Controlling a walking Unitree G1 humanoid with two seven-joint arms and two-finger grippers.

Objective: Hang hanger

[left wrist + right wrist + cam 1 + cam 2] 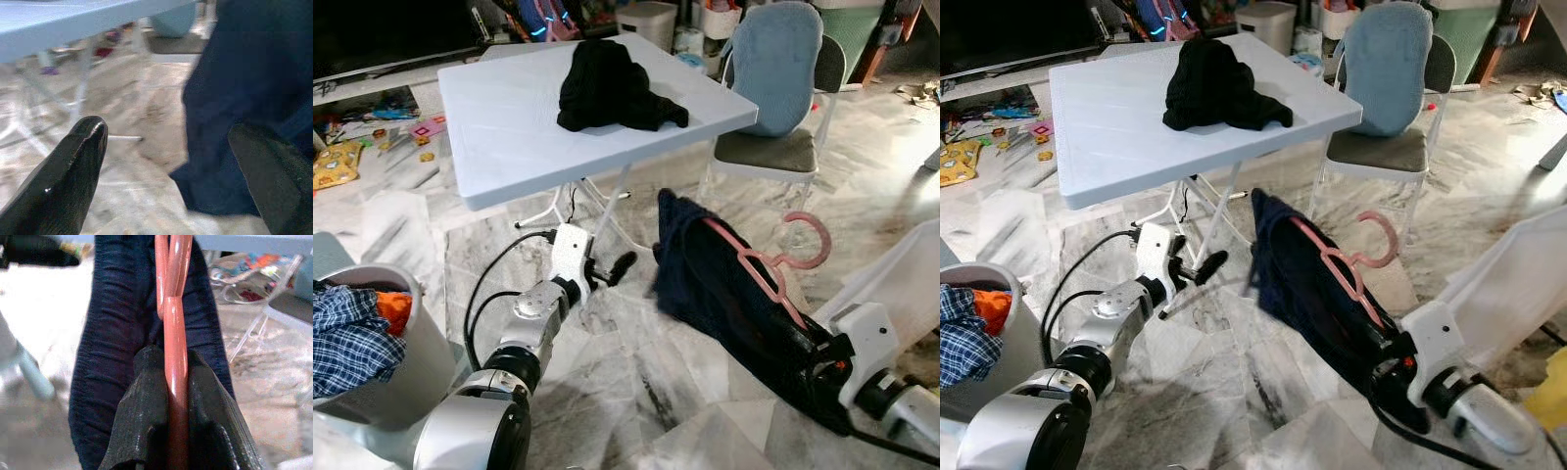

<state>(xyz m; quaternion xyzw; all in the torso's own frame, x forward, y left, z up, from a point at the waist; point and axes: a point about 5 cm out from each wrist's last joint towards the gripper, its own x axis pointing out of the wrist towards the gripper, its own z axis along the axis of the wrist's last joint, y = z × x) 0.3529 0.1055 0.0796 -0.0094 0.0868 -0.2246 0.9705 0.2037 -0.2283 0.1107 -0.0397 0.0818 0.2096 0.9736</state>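
There is 1 hanger [759, 264], pink, thin and rod-like with a curled hook, and 1 dark navy garment [715, 284] draped over it, soft and ribbed. Both are held in the air below and in front of the table [509, 127], just right of its legs. The right gripper [171, 431] pinches the hanger's lower bar between its 2 black fingers [142, 416], with the cloth bunched around them; in the eye views those fingers show dark against the dark garment. The hanger's far end is covered by the cloth.

The left gripper [171, 161] is spread wide, its 2 fingers well apart and holding nothing, below the table's front edge and left of the garment. Its wrist view is blurred.

The table is 1 white, flat, square-cornered top on thin white folding legs. On it lies 1 black crumpled cloth [612, 88]. Right of the table stands 1 chair [773, 98] with a fuzzy blue cover on its back. Below the table's left corner, cut off by the edge, sits 1 grey basket [406, 362] with plaid and orange clothes. The floor is veined marble tile.
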